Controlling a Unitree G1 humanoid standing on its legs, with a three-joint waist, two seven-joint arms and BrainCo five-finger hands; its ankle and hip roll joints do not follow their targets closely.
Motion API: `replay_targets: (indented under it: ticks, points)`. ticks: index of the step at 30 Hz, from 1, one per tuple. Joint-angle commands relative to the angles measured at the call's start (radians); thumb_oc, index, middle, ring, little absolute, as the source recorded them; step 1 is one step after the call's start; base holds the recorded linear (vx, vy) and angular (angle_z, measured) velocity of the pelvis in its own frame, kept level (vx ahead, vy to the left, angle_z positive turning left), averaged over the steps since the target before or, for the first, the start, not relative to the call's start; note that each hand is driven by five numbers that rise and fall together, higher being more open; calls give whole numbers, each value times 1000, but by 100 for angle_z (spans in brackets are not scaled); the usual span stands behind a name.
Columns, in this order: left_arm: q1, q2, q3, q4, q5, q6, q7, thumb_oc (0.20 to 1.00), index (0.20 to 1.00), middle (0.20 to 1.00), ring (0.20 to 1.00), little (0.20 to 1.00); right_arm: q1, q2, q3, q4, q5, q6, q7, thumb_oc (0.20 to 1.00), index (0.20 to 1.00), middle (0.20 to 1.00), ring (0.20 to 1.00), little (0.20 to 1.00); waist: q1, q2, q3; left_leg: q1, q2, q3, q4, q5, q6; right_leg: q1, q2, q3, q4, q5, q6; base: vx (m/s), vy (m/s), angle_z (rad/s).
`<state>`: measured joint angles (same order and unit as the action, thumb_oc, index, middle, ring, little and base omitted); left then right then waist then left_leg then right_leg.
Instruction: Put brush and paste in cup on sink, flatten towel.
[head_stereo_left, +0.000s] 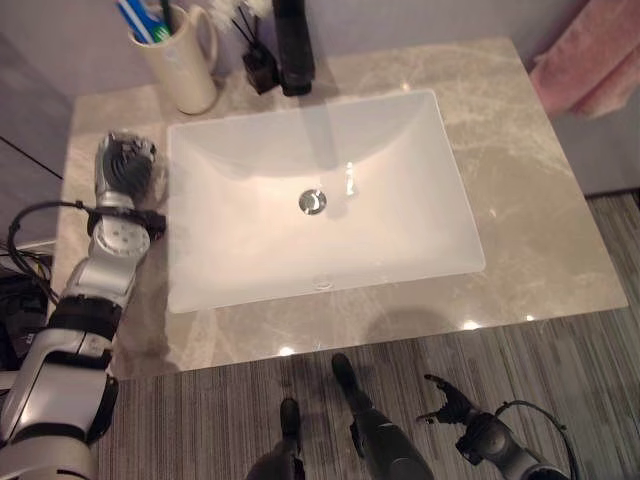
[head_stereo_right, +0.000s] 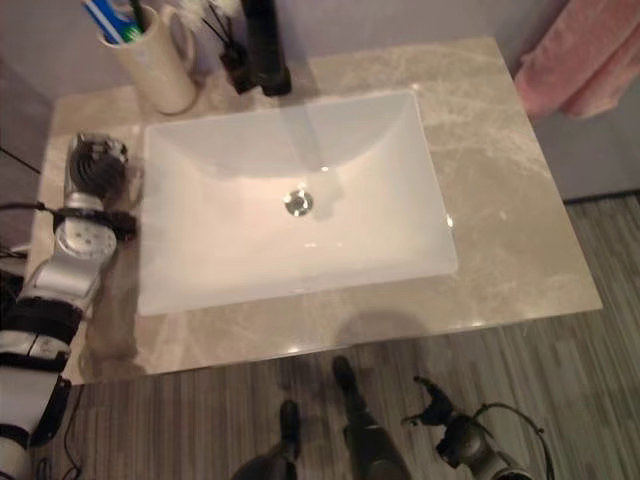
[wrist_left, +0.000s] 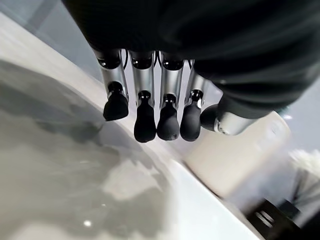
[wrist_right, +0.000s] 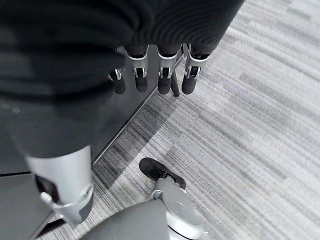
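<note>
Right, left hand (head_stereo_left: 127, 160) sits over the counter strip between the basin's left rim and the counter edge, fingers (wrist_left: 145, 122) curled in, holding nothing; right hand (head_stereo_left: 452, 405) hangs low over the floor in front of the vanity, fingers loose, also empty. Toothbrush (head_stereo_left: 135, 20) and paste (head_stereo_left: 163, 14) look already in the cup (head_stereo_left: 180, 65), which stands at the back-left corner of the counter (head_stereo_left: 520, 230), near the left hand; so my read is the towel is what's left. Towel (head_stereo_left: 585, 65) is pink, hanging bunched off the back-right corner, well apart from both hands. Doing it well: bring the right hand up, open palm on the cloth, stroke outward along the folds rather than pinching. Room: right side of the counter is bare, good approach lane; basin (head_stereo_left: 320, 200) takes the middle; black faucet (head_stereo_left: 292, 45) and diffuser (head_stereo_left: 258, 60) crowd the back-left beside the cup, so keep the left arm's retreat low and slow.
</note>
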<state>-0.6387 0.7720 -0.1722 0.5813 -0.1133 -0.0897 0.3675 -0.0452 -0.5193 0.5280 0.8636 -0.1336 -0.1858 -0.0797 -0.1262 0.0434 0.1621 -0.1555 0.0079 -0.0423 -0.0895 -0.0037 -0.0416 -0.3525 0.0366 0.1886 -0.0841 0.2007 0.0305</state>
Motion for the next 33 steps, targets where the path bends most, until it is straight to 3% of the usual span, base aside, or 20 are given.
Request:
replay_targets:
  ticks: [1, 8, 9, 11, 13, 19, 21, 22, 24, 29, 31, 33]
  points:
    - [71, 6, 100, -131, -95, -113, -40, 200, 200, 200, 200, 200, 51, -20, -32, -22, -2, -12, 30, 1000, 1000, 1000, 1000, 1000, 35, -9, -52, 5, -57, -10, 77, -55, 39, 57, -58, -45, -3, -70, 70, 10, 173, -5]
    - [349, -40, 221, -441, -181, -195, -99, 200, 200, 200, 200, 200, 68, 4, -105, -59, 1, -12, 41, 1000, 1000, 1000, 1000, 1000, 28, -9, -110, 75, -98, -4, 103, -90, 68, 113, -89, -33, 22, -70, 90, 0, 141, 2]
    - [446, -91, 251, -560, -216, -235, -135, 200, 200, 200, 200, 200, 88, 10, -152, -84, 12, -18, 29, 1000, 1000, 1000, 1000, 1000, 19, -10, -125, 102, -110, -1, 107, -102, 79, 124, -94, -21, 45, -74, 100, 16, 131, -3]
    - [482, -96, 266, -592, -223, -244, -155, 200, 200, 200, 200, 200, 98, 7, -166, -94, 16, -23, 30, 1000, 1000, 1000, 1000, 1000, 17, -12, -130, 115, -114, 0, 104, -106, 83, 131, -95, -14, 46, -72, 104, 1, 126, -17]
    - [570, -122, 290, -737, -264, -288, -215, 200, 200, 200, 200, 200, 141, 49, -310, -96, 171, -44, 3, 1000, 1000, 1000, 1000, 1000, 5, -16, -144, 137, -130, 9, 97, -110, 98, 130, -98, 11, 53, -56, 124, -41, 144, -29]
    - [642, -230, 283, -826, -361, -328, -288, 200, 200, 200, 200, 200, 213, 109, -452, -188, 315, -90, -17, 1000, 1000, 1000, 1000, 1000, -11, -46, -133, 147, -142, 54, 80, -90, 114, 81, -99, 34, 81, -12, 163, -125, 97, -30]
    - [657, -245, 266, -825, -365, -329, -304, 200, 200, 200, 200, 200, 205, 117, -462, -206, 326, -95, -31, 1000, 1000, 1000, 1000, 1000, -8, -43, -105, 160, -124, 84, 76, -84, 111, 54, -97, -29, 130, -17, 168, -127, 10, -38]
    - [656, -245, 266, -824, -365, -329, -304, 200, 200, 200, 200, 200, 204, 117, -462, -206, 326, -95, -31, 1000, 1000, 1000, 1000, 1000, -8, -46, -105, 158, -126, 85, 76, -80, 111, 50, -99, -27, 130, -14, 167, -148, 6, -48]
    - [665, -270, 234, -812, -438, -314, -349, 200, 200, 200, 200, 200, 205, 127, -476, -246, 347, -100, -40, 1000, 1000, 1000, 1000, 1000, 8, -18, -81, 155, -89, 113, 62, -44, 100, 61, -119, -180, 250, -133, 120, -239, 27, -65]
    - [722, -325, 142, -779, -523, -275, -460, 200, 200, 200, 200, 200, 207, 138, -515, -296, 344, -116, -73, 1000, 1000, 1000, 1000, 1000, 51, 8, -105, 146, -48, 214, 34, -12, 101, 163, -164, -306, 381, -246, 88, -151, -28, -70]
    - [757, -350, 134, -770, -548, -263, -469, 200, 200, 200, 200, 200, 194, 174, -534, -307, 410, -129, -86, 1000, 1000, 1000, 1000, 1000, 87, 13, -121, 155, -37, 273, 29, -29, 99, 228, -232, -437, 399, -279, 98, -44, -34, -90]
    - [768, -372, 100, -737, -562, -249, -491, 200, 200, 200, 200, 200, 197, 184, -515, -369, 412, -134, -76, 1000, 1000, 1000, 1000, 1000, 100, 4, -131, 151, -37, 331, 27, -31, 107, 262, -242, -480, 426, -269, 120, -61, -68, -126]
